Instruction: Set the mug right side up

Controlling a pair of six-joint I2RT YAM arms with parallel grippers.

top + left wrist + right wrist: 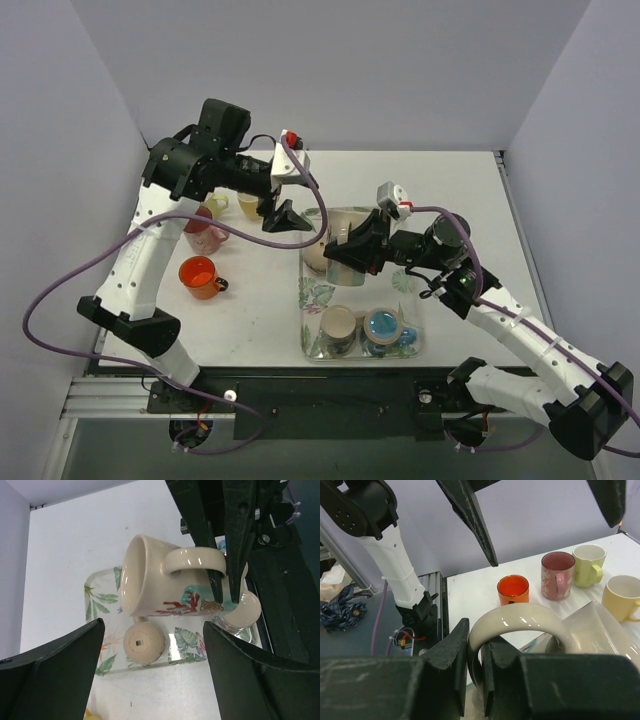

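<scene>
The mug [160, 577] lies on its side over the tray's [312, 296] far left corner, with bare tabletop [260, 305] to its left. The right hand [479, 662] is clamped on its handle and hides much of it from above. The left hand [283, 216] hovers nearby, spread wide and empty. Three cups [338, 328] stand in the tray, and an orange mug [199, 274] and a pink mug [205, 236] stand well apart to the left.

Booth setup: white table boxed in by plain walls.
White table [470, 190] fills the middle; a pale lavender back wall [330, 60] and two matching side walls [45, 150] close it in on three sides. Aluminium rail [100, 398] runs along the near edge. Light is even and soft, with faint shadows only.
</scene>
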